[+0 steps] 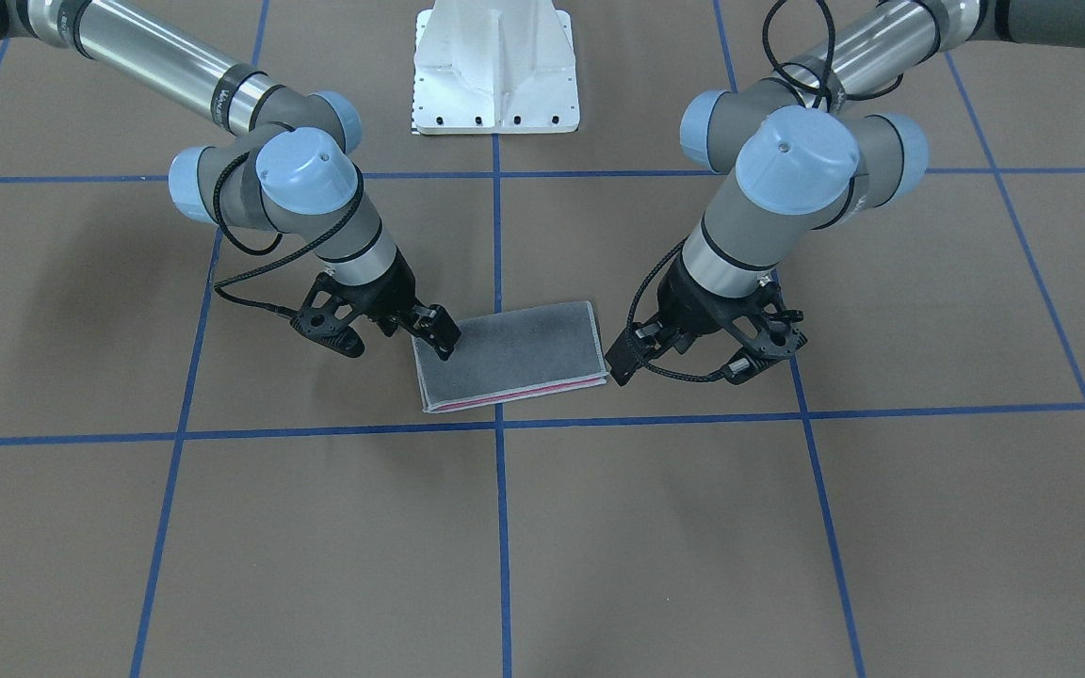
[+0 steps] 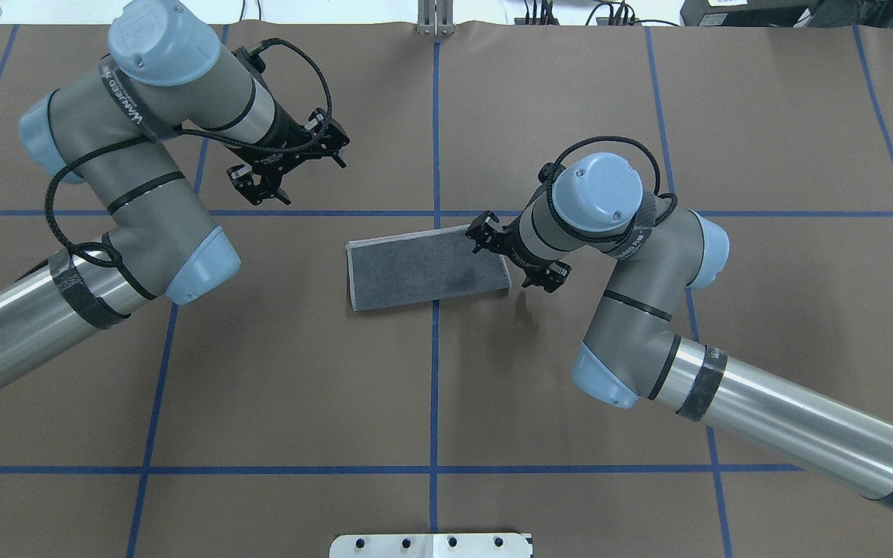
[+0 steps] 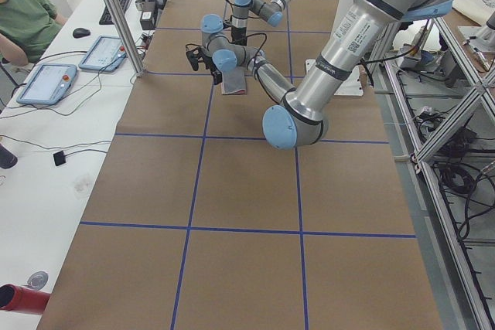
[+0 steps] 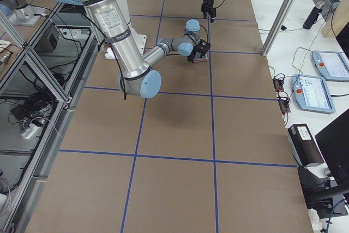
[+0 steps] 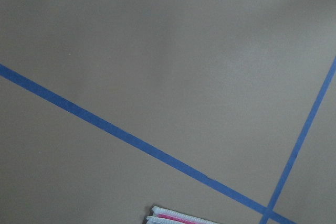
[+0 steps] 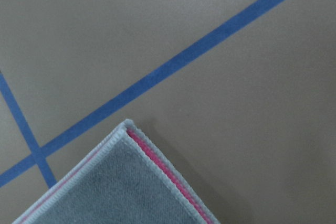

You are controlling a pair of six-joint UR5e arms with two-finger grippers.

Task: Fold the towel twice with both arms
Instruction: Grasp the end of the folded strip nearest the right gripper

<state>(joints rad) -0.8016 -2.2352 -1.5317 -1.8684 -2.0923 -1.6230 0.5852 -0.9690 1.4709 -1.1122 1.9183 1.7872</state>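
Note:
The towel (image 1: 514, 358) lies flat on the brown table, folded into a grey rectangle with a thin pink strip along its near edge. My right gripper (image 1: 445, 347) points down at one short end, tips over the towel's corner (image 2: 485, 236), and looks open. My left gripper (image 1: 620, 365) hangs just off the opposite short end, beside the edge and not on the cloth; it also appears open. The left wrist view catches only a towel corner (image 5: 176, 217) at its bottom edge. In the right wrist view, a flat grey corner (image 6: 121, 192) with pink inside fills the lower left.
The white pedestal base (image 1: 495, 75) stands behind the towel. Blue tape lines (image 1: 497, 235) divide the brown tabletop into squares. A person in green (image 3: 27, 17) sits at a side desk holding tablets (image 3: 46, 83) beyond the table's long edge.

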